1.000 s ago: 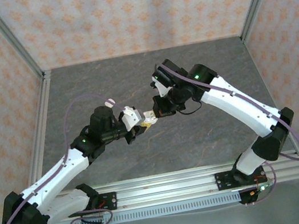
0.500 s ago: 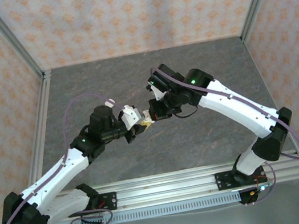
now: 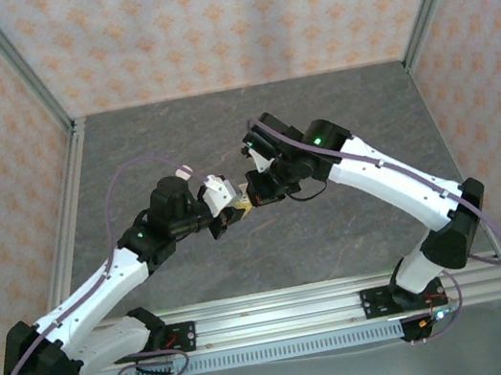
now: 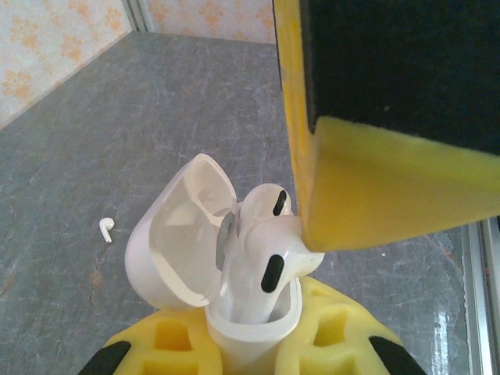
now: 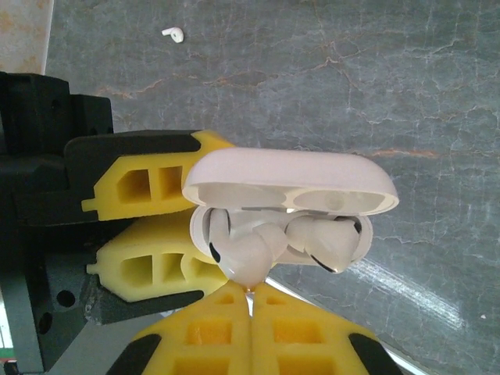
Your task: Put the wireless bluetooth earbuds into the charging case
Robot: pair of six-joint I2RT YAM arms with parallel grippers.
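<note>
Though the seated earbud (image 5: 328, 242) sits low in its well at centre right of the right wrist view, the tilted earbud (image 5: 238, 258) beside it is only part way in. Its head rides high above the rim and leans toward the bottom of the frame, stem down inside the charging case (image 4: 269, 328). Case is held off the counter (image 5: 406, 86), lid (image 5: 289, 176) hinged fully open, body clamped between the yellow fingers of the left pincer (image 4: 251, 351) at the bottom edge of the left wrist view. Right pincer (image 5: 251, 301) enters from bottom centre of its own view, fingers pressed together with no visible gap, tips touching the head of the tilted earbud. Can't tell whether a sliver of it is nipped between them; reads more like a push. Loose earbud (image 5: 173, 33) lies on the counter at upper left of the right wrist view, well apart from the case, nothing touching it. In the top view both pincers meet at mid frame above the grey counter. Progress, as a judgement: nearly done for this case. One bud is seated; the second needs pressing straight down until level with the first. The loose earbud has no free well here as far as shown. Text: no brand, label or writing readable on case, earbuds or fingers.
</note>
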